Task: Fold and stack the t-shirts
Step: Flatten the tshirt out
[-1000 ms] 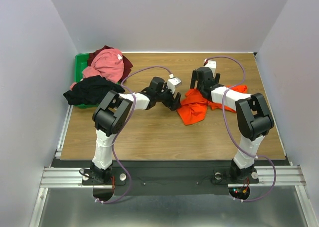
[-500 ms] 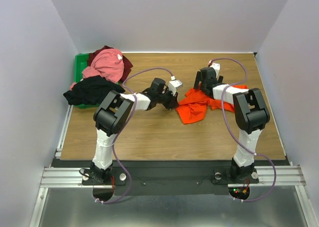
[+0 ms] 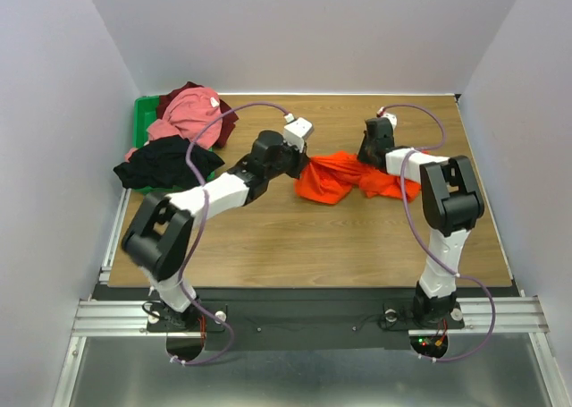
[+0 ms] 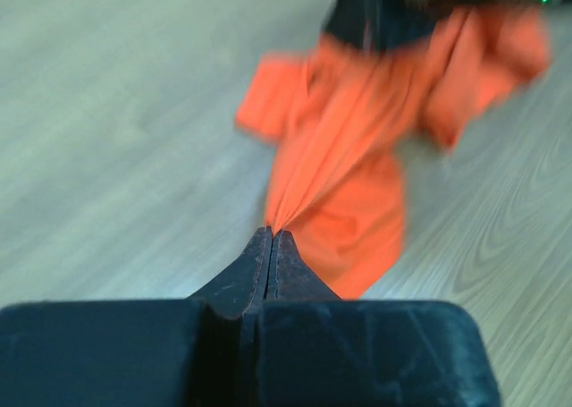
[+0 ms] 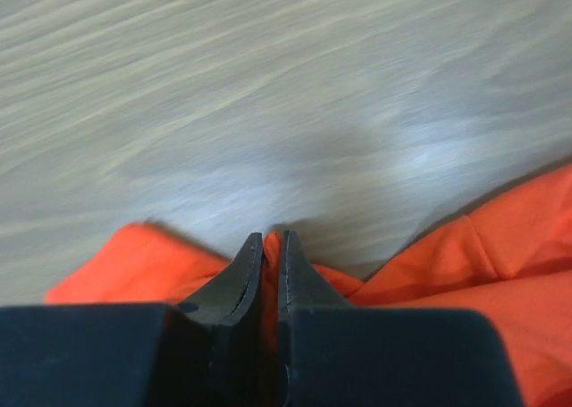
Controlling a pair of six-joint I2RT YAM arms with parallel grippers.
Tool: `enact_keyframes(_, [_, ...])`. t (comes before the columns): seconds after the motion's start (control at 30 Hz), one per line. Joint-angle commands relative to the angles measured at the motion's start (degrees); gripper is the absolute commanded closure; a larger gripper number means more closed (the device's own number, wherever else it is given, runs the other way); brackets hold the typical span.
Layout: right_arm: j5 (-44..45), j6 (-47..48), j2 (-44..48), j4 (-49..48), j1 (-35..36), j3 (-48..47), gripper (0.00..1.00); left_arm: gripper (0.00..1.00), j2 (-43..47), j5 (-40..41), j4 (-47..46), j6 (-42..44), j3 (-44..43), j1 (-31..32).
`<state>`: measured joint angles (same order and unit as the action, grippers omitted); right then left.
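Note:
The bright orange t-shirt (image 3: 344, 178) lies crumpled in the middle of the wooden table, stretched between both arms. My left gripper (image 4: 272, 233) is shut on a pinch of its cloth (image 4: 335, 148), which runs taut away from the fingertips. My right gripper (image 5: 270, 237) is shut on a fold of the same shirt (image 5: 500, 264) near the middle of its upper edge, low over the table. In the top view the left gripper (image 3: 302, 161) sits at the shirt's left edge and the right gripper (image 3: 374, 156) at its upper middle. Pink (image 3: 189, 114), dark maroon (image 3: 226, 118) and black (image 3: 161, 163) t-shirts are heaped at the far left.
A green plastic bin (image 3: 140, 122) stands at the table's far left corner under the heap of shirts. White walls close in the table on three sides. The arm cables (image 3: 420, 116) loop above the table.
Both grippers have gone from open to shut on the orange shirt. The left arm has swung up and out, pulling the cloth leftwards, so the shirt now lies spread wider and further left.

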<state>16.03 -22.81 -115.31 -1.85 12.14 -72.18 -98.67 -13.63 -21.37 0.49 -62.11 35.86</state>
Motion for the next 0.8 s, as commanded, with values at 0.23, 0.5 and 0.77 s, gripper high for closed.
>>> enact_keyframes(0.23, [4.3,-0.1,32.7,-0.6,0.5,13.1,1.00,1.00,24.2,37.3,-1.5,-0.8,8.8,6.7])
enact_keyframes(0.5, [8.4,1.4,55.3,-1.2,5.9,19.8,1.00,1.00,34.6,60.7,6.1,-0.3,7.4,18.6])
enact_keyframes(0.77, [3.6,2.5,57.5,-1.1,7.2,19.4,0.72,1.00,35.2,73.4,9.1,0.2,7.3,22.6])
